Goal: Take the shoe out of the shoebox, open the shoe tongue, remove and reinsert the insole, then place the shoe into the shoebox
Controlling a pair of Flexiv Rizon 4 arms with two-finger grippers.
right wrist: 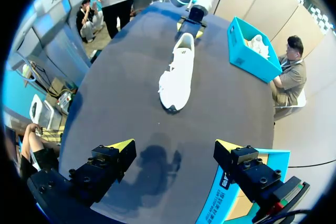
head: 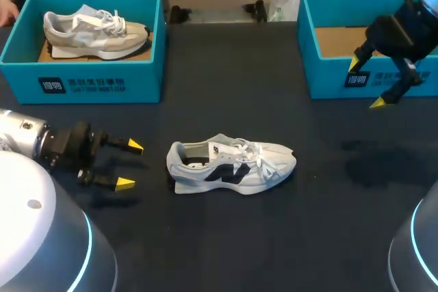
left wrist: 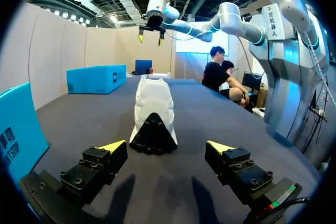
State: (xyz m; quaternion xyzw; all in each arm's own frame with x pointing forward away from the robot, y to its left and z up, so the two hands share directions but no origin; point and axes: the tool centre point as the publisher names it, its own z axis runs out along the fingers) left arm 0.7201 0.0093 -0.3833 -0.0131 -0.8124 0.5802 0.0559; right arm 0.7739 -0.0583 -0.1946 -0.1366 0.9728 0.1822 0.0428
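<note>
With the shoe out on the surface, I judge tongue-opening is next. My left end effector, spread at its nine o'clock, should steady the heel. My right end effector is spread at two o'clock.

**White, Black, Teal and Yellow**

The centre shoe is white with a dark navy side mark. The tabletop is black. The upper-left shoebox is teal with dark print, holding a beige-and-grey shoe; the upper-right shoebox is teal, brown inside. The left fingers and right fingers are black, tipped yellow.
</note>
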